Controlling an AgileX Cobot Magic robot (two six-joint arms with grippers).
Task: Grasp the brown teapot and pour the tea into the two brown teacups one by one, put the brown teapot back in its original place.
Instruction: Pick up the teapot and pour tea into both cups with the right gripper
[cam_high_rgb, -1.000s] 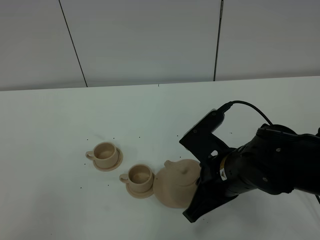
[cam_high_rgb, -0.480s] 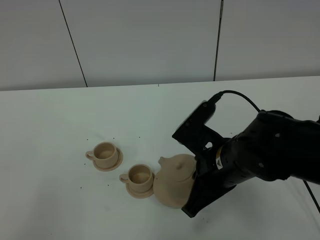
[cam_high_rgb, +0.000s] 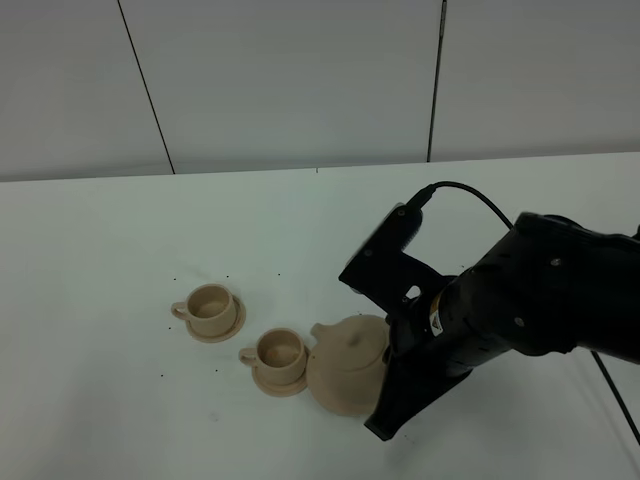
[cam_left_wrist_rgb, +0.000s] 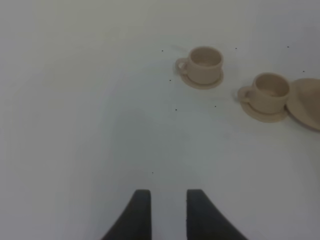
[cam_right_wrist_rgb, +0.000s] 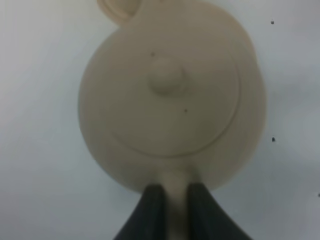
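My right gripper (cam_right_wrist_rgb: 175, 212) is shut on the loop handle of the brown teapot (cam_high_rgb: 350, 352), seen from above in the right wrist view as a round lidded body (cam_right_wrist_rgb: 170, 95). The pot leans with its spout (cam_high_rgb: 321, 330) toward the nearer of the two brown teacups (cam_high_rgb: 281, 351), close to its rim. The other teacup (cam_high_rgb: 210, 304) stands further left on its small saucer. Both cups (cam_left_wrist_rgb: 205, 61) (cam_left_wrist_rgb: 270, 89) also appear in the left wrist view, beside the edge of the wide flat saucer (cam_left_wrist_rgb: 306, 102), the original place. My left gripper (cam_left_wrist_rgb: 169, 212) hovers open over bare table, away from the cups.
The white table (cam_high_rgb: 120, 250) runs back to a grey panelled wall (cam_high_rgb: 300, 80). My bulky black right arm (cam_high_rgb: 500, 310) with its cable covers the table to the right of the teapot. Small dark specks dot the tabletop around the cups.
My right arm has swung left and risen slightly. The teapot has shifted left with it, and its spout has come nearer the closer cup. The cups have not moved.
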